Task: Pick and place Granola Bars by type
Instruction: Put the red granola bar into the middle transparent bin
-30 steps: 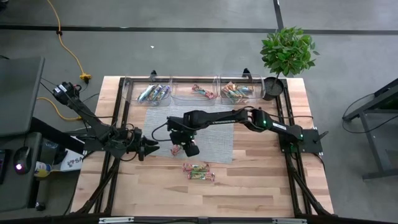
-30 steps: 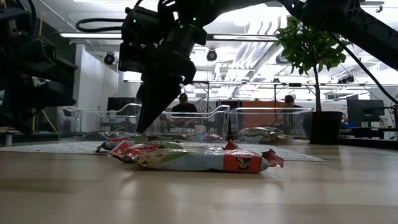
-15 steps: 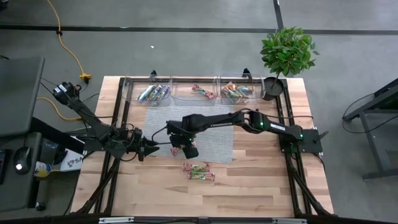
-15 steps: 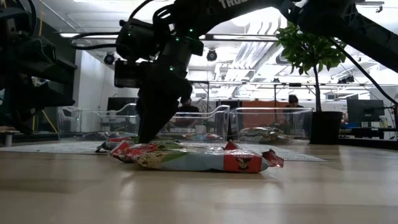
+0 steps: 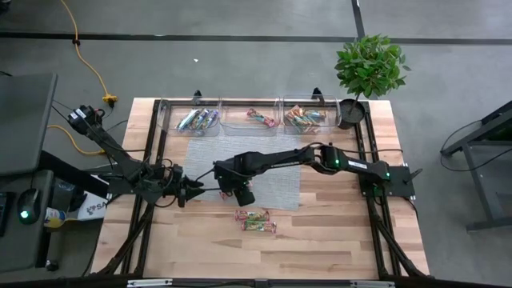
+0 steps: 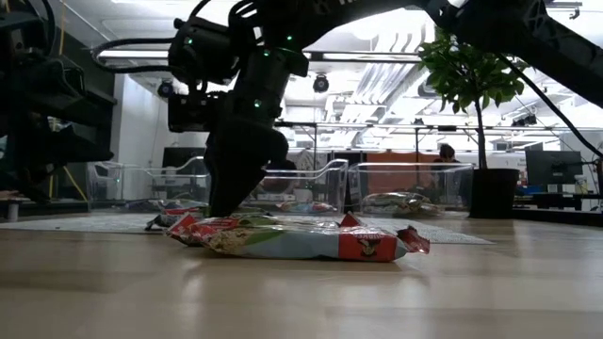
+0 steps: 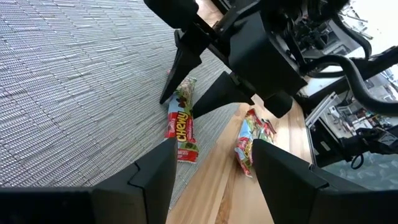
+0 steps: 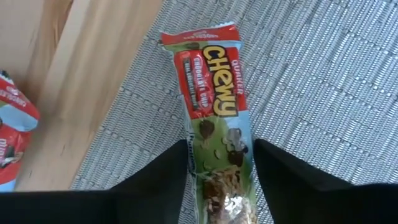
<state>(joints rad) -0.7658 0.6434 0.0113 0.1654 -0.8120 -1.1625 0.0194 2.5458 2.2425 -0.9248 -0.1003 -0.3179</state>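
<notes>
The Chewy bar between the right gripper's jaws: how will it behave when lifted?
The Chewy bar lies flat in a glossy wrapper, so probably light but slippery. The right gripper straddles its middle; the free ends may droop.

The high view looked straight down on the bench (image 5: 336, 232). The low view faced level across it. Both wrist views sat close, sharing one Chewy bar (image 8: 214, 143).

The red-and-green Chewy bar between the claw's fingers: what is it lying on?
The Chewy bar lies flat on the grey woven mat, near the mat's edge beside the bare wood. The right gripper straddles it, open. What is beneath the mat is hidden.
</notes>
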